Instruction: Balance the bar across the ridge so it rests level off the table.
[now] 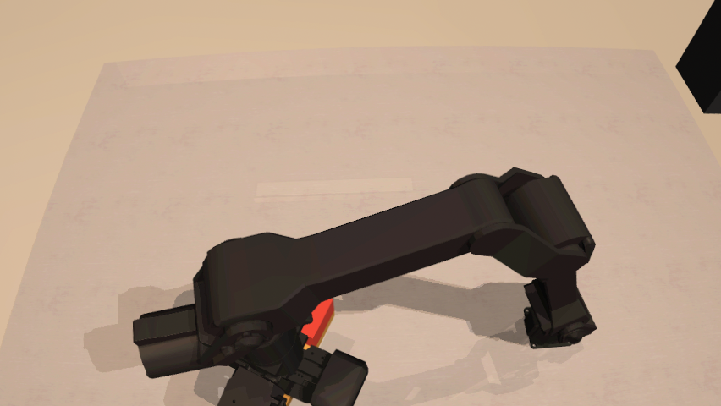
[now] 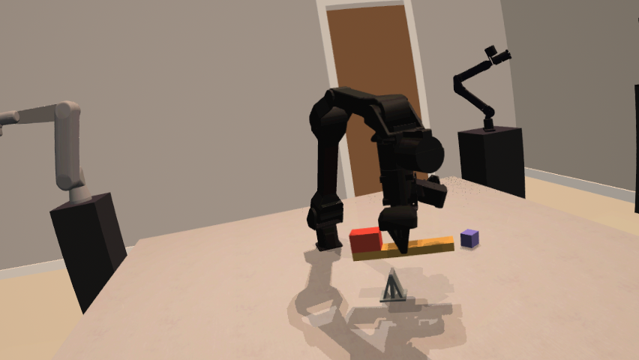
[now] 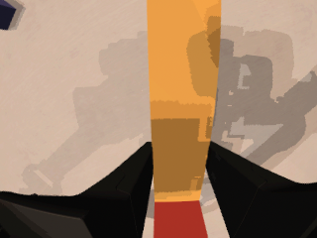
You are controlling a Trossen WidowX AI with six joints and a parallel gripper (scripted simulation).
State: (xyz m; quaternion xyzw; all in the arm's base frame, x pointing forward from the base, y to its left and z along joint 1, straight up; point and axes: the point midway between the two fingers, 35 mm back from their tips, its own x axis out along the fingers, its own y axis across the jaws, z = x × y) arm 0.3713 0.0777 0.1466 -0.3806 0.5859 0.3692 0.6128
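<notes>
In the top view, the worktop (image 1: 454,126) (image 2: 201,290) (image 3: 50,59) is seen steeply from above, with two corners and the edge between them framed. In the exterior view it is seen obliquely from a lower, tilted viewpoint, towards a corner and the door (image 2: 370,53) beyond. In the wrist view, the bar (image 1: 288,399) (image 2: 424,243) (image 3: 180,74) is faced downwards at close range. The red block (image 1: 320,320) (image 2: 365,240) (image 3: 179,219) is shared by all three.

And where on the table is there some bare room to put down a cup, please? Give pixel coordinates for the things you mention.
In the exterior view, one bare patch lies left of the robot arm's foot (image 2: 328,243), toward the table's left edge; another lies right of the purple cube (image 2: 469,238). It is crowded around the small ridge (image 2: 393,286), with the bar (image 2: 429,244) and gripper (image 2: 403,250) above.
</notes>
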